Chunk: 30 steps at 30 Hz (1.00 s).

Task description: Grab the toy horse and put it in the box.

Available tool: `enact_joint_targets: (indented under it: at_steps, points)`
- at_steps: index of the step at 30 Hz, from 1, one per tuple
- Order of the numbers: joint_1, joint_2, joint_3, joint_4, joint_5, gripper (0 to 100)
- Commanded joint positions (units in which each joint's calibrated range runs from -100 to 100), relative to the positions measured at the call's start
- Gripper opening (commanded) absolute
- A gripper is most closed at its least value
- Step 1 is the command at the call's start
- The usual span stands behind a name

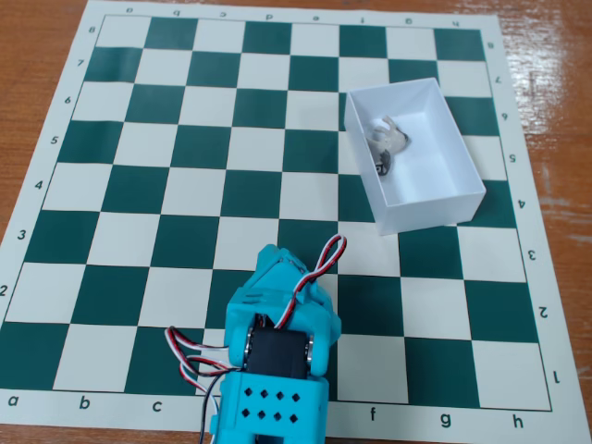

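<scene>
So the toy horse (388, 145) is lying inside the box (425, 214), up against its left wall in the fixed view, looks tipped on its side. That white box sits on the right part of the green-and-white chessboard mat (185, 176), which covers a wooden bench (37, 55). Down at the bottom edge is the turquoise arm (275, 370), folded up and well apart from the box. Can't tell whether the end effector is spread or pressed together, since the arm body hides it.

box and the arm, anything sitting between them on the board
Nothing. In the fixed view only bare chessboard squares separate the box from the arm. The toy horse already lies inside the box.
</scene>
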Motion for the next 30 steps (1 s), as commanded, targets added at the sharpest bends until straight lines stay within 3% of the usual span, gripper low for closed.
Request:
enact_joint_targets:
  at_steps: [1, 6, 30]
  points:
    - [-0.65, -0.83, 0.36, 2.81, -0.15, 24]
    - [-0.65, -0.83, 0.36, 8.12, 0.44, 24]
    - [-0.86, -0.83, 0.36, 8.21, 0.49, 24]
